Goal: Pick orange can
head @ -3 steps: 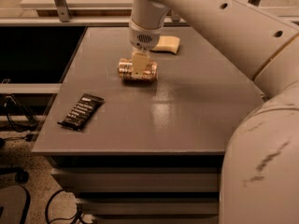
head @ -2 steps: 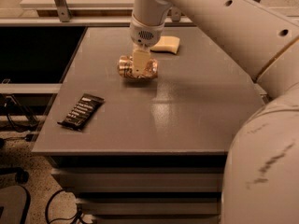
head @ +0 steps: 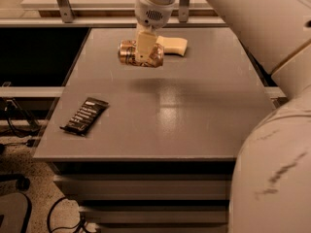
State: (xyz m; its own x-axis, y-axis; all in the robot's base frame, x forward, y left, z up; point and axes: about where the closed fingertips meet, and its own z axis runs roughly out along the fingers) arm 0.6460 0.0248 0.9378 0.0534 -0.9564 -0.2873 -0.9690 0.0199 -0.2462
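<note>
- The gripper (head: pixel 144 57) hangs at 12 o'clock over the far middle of the table (head: pixel 194 125), pointing down at a slant from the white arm (head: pixel 252 23).
- Its fingers are clenched on the orange can (head: pixel 127 52), which lies sideways between them, gripped around its middle so both ends stick out evenly and it stays balanced.
- The can appears to float clear of the tabletop: a soft shadow (head: pixel 160 83) sits apart from it toward 6 o'clock, which suggests the pick is nearly complete.
- The yellow sponge (head: pixel 174 45) rests on the table just at 2 o'clock of the can, apart from the grip.
- The black wrapper (head: pixel 85 115) lies well away toward 7 o'clock, near the left edge, out of the arm's way.
</note>
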